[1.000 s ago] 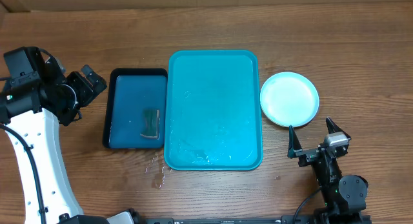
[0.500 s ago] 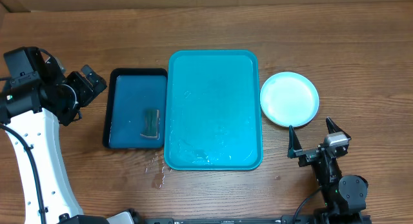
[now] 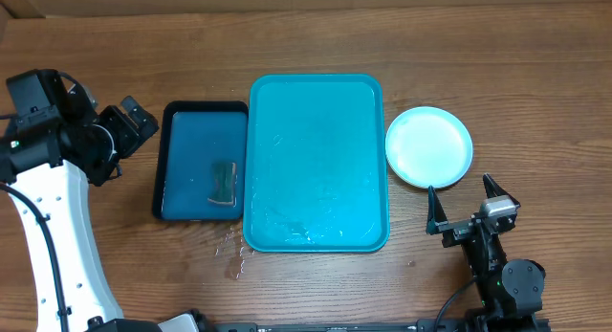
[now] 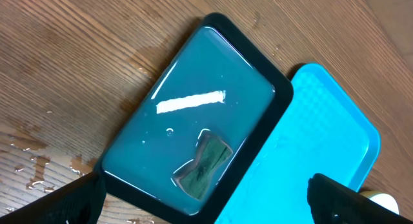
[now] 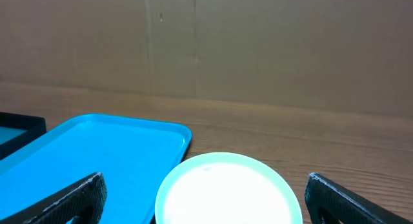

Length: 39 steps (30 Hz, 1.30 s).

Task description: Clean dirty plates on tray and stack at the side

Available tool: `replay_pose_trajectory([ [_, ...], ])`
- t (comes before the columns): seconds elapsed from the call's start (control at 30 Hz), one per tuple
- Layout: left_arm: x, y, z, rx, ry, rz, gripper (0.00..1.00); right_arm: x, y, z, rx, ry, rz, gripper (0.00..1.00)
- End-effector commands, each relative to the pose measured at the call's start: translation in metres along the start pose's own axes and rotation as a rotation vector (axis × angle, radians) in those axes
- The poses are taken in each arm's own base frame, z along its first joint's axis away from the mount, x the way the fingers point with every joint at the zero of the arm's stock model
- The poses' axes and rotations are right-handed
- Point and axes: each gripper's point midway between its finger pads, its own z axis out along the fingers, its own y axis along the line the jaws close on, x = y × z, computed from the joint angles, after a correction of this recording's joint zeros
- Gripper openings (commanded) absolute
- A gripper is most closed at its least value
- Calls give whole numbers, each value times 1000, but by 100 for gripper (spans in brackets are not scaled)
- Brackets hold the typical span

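Nothing has moved: left gripper (image 3: 134,141) and right gripper (image 3: 459,187) both gape, empty. Only the left wrist view shows a white glint (image 4: 191,102) on the dark tray's (image 4: 271,82) water, above the sponge (image 4: 205,164).

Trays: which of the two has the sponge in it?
The smaller dark blue tray with the black rim, left of the big turquoise tray; the sponge lies in it.

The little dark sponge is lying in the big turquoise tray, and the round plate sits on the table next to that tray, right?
Not quite. The sponge lies in the smaller dark blue tray, not in the big turquoise tray, which holds nothing. The overhead view shows this. The round plate does sit on the table next to the turquoise tray.
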Motion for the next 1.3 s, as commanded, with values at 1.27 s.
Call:
replay_pose_trajectory([
  [1.27, 78, -53, -213, 258, -611, 424, 100, 2, -2, 0, 11, -4, -5, 100],
])
